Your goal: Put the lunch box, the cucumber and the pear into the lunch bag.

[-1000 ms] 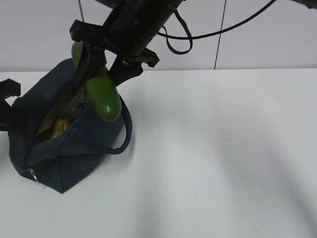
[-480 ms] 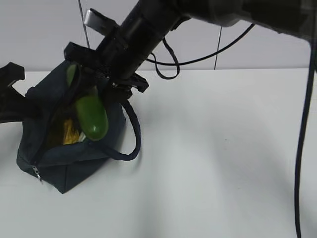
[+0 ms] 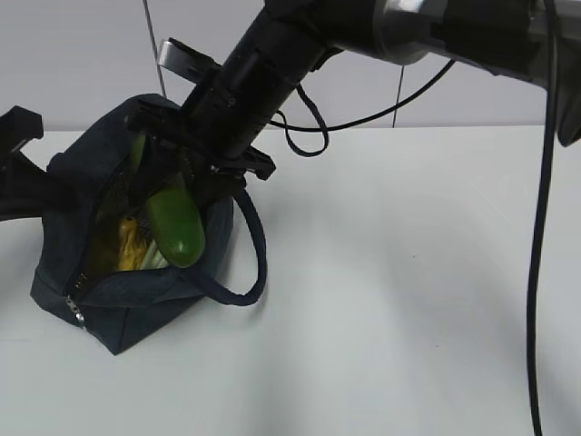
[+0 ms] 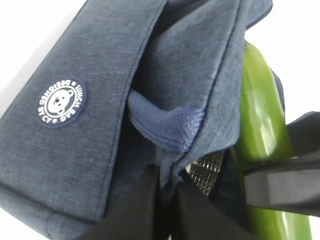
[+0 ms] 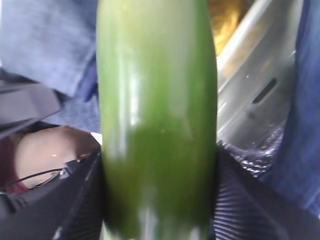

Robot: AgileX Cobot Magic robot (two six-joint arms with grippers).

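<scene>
The navy lunch bag (image 3: 136,309) lies open at the table's left. My right gripper (image 3: 186,186) is shut on the dark green cucumber (image 3: 174,227), whose lower end dips into the bag's mouth. The right wrist view shows that cucumber (image 5: 157,110) clamped between the right gripper (image 5: 157,200) fingers, with the lunch box's pale lid (image 5: 252,90) and the yellow pear (image 5: 225,20) inside the bag beneath it. The pear (image 3: 127,243) also shows through the opening. My left gripper (image 4: 170,205) is shut on the bag's rim fabric (image 4: 200,90), holding the mouth apart.
One loop handle (image 3: 250,263) of the bag trails onto the white table (image 3: 408,300) to the right. A black cable (image 3: 363,113) hangs from the right arm above the table. The left arm (image 3: 18,177) sits at the frame's left edge.
The right arm has come down and leftward, carrying the cucumber from above the bag's rim into its opening. The bag's handle has swung outward. The left gripper keeps its hold.
</scene>
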